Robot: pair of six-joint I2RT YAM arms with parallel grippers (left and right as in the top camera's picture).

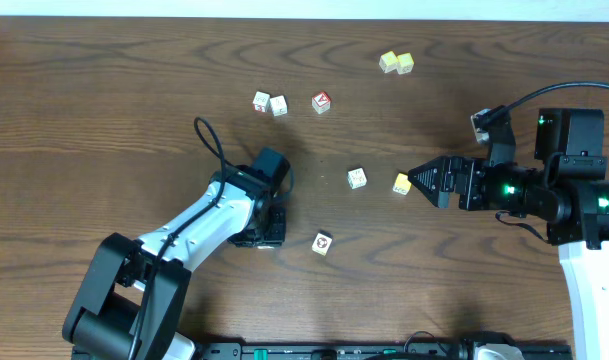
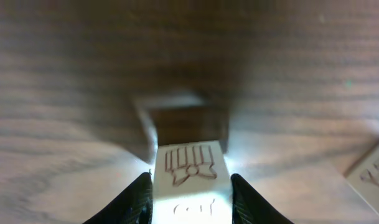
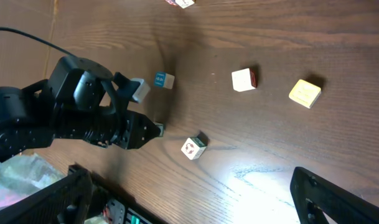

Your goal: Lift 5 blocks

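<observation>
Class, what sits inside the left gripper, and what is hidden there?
A white block with a brown drawing sits inside the left gripper, with the fingers against its sides. Its underside and those sides are covered.

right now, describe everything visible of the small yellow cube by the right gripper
The small yellow cube is pale yellow and matte, its print, if any, too small to read. It lies flat on the brown wooden table, askew to the grain, just ahead of the open right gripper, untouched by it. A white printed cube sits beside it, apart.
</observation>
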